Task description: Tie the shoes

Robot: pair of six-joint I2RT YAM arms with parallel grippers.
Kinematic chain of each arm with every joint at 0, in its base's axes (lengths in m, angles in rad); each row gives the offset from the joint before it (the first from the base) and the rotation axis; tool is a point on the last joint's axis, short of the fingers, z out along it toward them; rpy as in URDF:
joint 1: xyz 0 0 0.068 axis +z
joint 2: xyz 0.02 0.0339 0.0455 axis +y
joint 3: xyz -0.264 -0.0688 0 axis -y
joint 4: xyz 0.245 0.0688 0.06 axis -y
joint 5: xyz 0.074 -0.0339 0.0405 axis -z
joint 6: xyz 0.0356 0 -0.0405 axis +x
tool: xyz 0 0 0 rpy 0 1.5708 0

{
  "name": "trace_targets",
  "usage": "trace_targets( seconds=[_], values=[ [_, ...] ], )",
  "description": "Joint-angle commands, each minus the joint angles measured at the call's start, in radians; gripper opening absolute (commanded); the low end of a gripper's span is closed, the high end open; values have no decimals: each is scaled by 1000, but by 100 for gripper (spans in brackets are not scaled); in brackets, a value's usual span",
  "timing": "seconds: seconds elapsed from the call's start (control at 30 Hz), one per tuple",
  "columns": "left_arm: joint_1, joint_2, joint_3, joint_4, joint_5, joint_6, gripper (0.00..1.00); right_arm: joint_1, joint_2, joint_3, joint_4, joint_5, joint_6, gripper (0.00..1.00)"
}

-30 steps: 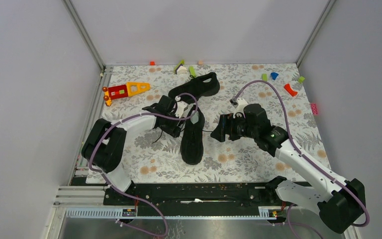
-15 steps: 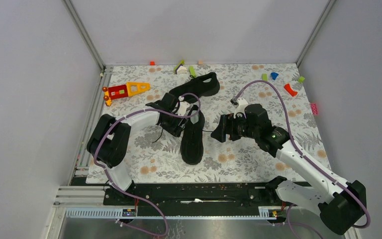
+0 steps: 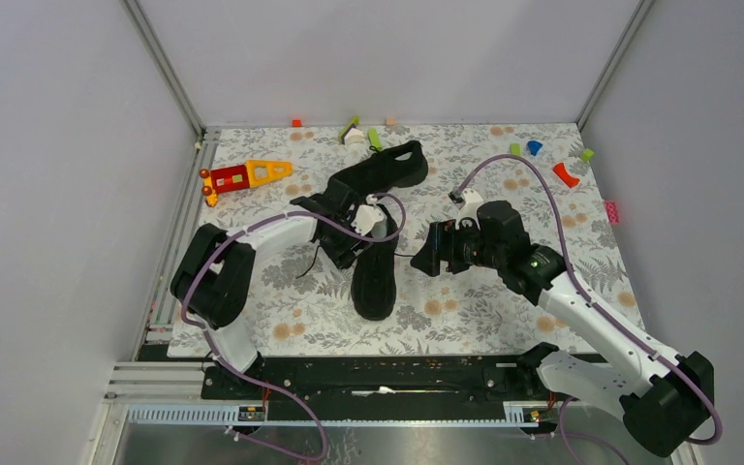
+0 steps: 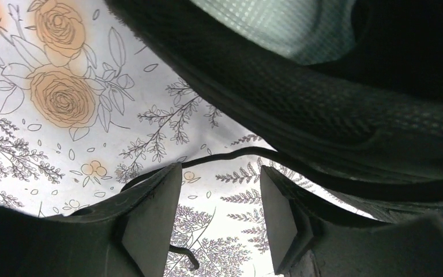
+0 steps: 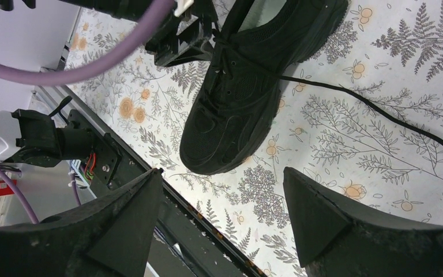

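Note:
Two black sneakers lie on the flowered mat. The near shoe (image 3: pixel 376 271) points toward the arms; the far shoe (image 3: pixel 380 168) lies behind it. My left gripper (image 3: pixel 342 244) is open, low against the near shoe's left side (image 4: pixel 323 98). A thin black lace (image 4: pixel 207 158) runs across the mat just past its fingertips, nothing held. My right gripper (image 3: pixel 424 260) is open and empty, to the right of the near shoe (image 5: pixel 236 104). A loose lace (image 5: pixel 375 109) trails from that shoe toward the right.
A red and yellow toy (image 3: pixel 245 175) lies at the back left. Small coloured blocks (image 3: pixel 552 160) sit along the back edge and at the back right. The black rail (image 5: pixel 121 173) runs along the mat's near edge.
The left gripper has shifted slightly right, closer along the near shoe's left side. The right arm has barely moved.

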Motion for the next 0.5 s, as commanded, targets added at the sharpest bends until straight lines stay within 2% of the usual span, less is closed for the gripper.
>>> trace_targets(
  seconds=[0.0, 0.07, 0.33, 0.47],
  values=[
    [-6, -28, 34, -16, 16, 127, 57, 7, -21, 51, -11, -29, 5, 82],
    [-7, -8, 56, -41, 26, 140, 53, 7, -28, 51, -16, -30, 9, 82],
    [-6, 69, 95, -59, -3, 166, 50, 6, -69, 59, -72, -12, 6, 82],
    [-6, 109, 112, -80, -71, 167, 45, 7, -86, 53, -79, -12, 18, 82]
  ],
)
